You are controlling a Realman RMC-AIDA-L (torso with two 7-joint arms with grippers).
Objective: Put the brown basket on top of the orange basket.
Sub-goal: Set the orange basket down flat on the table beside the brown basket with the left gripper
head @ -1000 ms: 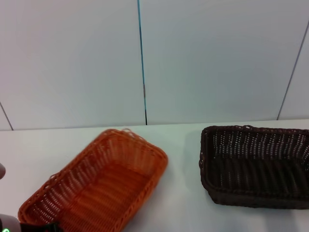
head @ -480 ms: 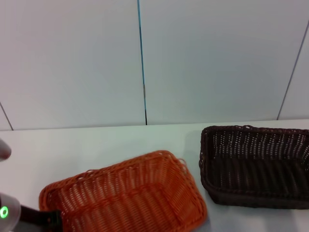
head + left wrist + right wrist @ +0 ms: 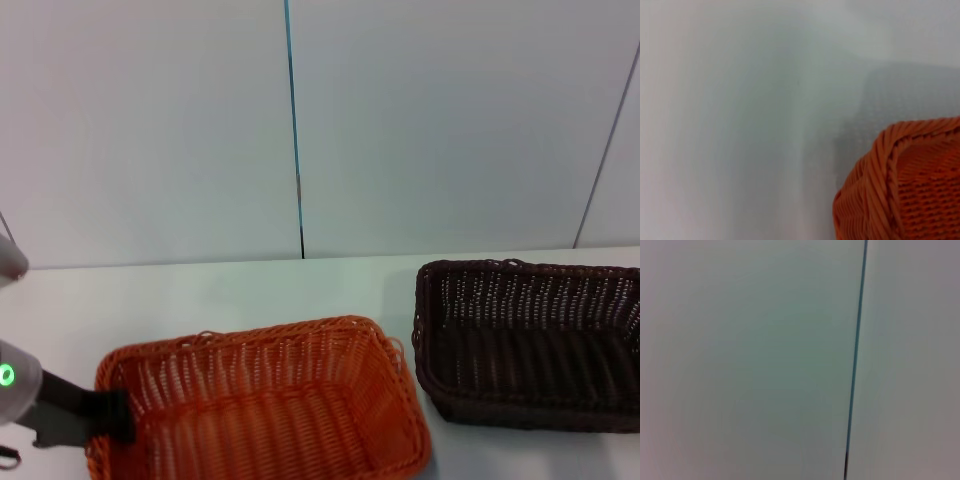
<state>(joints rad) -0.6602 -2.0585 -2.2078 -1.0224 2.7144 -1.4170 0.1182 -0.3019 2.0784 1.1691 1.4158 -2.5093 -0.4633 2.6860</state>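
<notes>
The orange basket [image 3: 262, 412] lies on the white table [image 3: 200, 292] at the front, left of centre, its long side across my view. My left gripper [image 3: 112, 416] is at its left end, shut on the braided rim there. A corner of that basket also shows in the left wrist view [image 3: 910, 186]. The brown basket [image 3: 530, 345] stands on the table to the right, apart from the orange one, its right end cut off by the picture's edge. My right gripper is out of view; the right wrist view shows only the wall.
A pale panelled wall [image 3: 150, 130] with a dark vertical seam [image 3: 295, 130] rises behind the table. A strip of bare table [image 3: 405, 330] separates the two baskets.
The orange basket has swung round from a diagonal lie to lie across my view and shifted right, nearer the brown basket. My left arm has risen further into view. The brown basket has not moved.
</notes>
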